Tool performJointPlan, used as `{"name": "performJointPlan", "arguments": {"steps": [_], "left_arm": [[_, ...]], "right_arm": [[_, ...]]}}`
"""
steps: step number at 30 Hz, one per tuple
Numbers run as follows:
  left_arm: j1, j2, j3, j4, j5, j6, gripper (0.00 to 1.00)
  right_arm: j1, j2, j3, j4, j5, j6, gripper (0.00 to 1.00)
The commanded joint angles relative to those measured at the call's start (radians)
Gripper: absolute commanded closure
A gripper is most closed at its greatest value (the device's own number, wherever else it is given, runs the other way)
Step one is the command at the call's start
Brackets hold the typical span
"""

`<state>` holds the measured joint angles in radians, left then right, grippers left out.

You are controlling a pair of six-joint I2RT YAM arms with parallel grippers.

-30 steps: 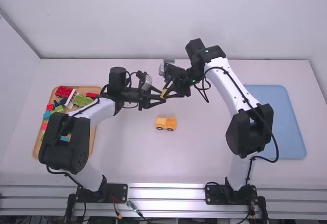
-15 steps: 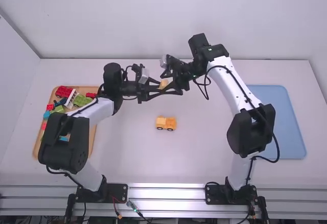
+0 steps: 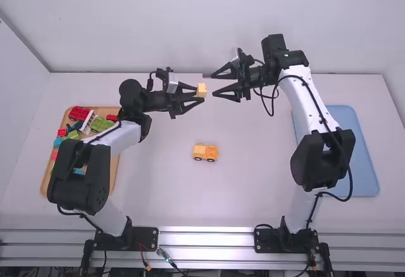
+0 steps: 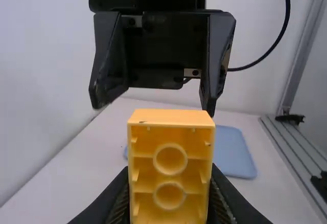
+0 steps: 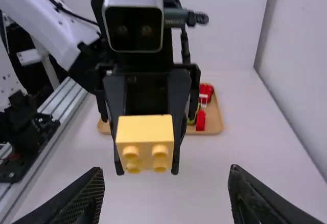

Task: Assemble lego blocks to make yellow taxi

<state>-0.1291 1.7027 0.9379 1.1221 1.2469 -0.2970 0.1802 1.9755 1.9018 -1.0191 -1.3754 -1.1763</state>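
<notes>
In the high view my left gripper (image 3: 197,93) is shut on a yellow block (image 3: 202,90), held above the table beyond the yellow car (image 3: 205,152). The left wrist view has the block (image 4: 171,165) with its hollow underside showing, between the fingers of my left gripper (image 4: 171,203). Across a short gap, my right gripper (image 3: 214,83) stands open and faces the block. Seen in the right wrist view, the block (image 5: 145,139) has its studs pointing toward the camera, and nothing is between the spread fingers of my right gripper (image 5: 166,193). The car stands on its wheels.
A wooden tray (image 3: 114,182) with red, green, blue and white pieces lies at the left, partly under the left arm. The blue tray (image 3: 364,157) lies at the right beside the right arm.
The right gripper has opened, let go of the yellow block and drawn back to the right. The block stays with the left gripper, which has risen slightly up the picture. The car has not moved.
</notes>
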Motion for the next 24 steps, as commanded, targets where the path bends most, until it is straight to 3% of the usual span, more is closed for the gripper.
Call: {"name": "performJointPlan", "arguments": {"steps": [1, 16, 19, 24], "left_arm": [[-0.002, 0.003, 0.045, -0.006, -0.011, -0.057, 0.9], [-0.024, 0.003, 0.13, -0.071, -0.011, -0.047, 0.94], [-0.022, 0.003, 0.129, -0.079, -0.012, -0.019, 0.95], [-0.016, 0.003, 0.129, -0.083, -0.063, -0.021, 0.95]], "right_arm": [[0.009, 0.014, 0.022, 0.014, -0.103, -0.019, 0.36], [0.055, 0.014, 0.022, 0.201, -0.128, 0.22, 0.41], [0.054, 0.014, 0.022, 0.249, -0.127, 0.284, 0.51], [0.054, 0.014, 0.022, 0.253, -0.127, 0.298, 0.52]]}}
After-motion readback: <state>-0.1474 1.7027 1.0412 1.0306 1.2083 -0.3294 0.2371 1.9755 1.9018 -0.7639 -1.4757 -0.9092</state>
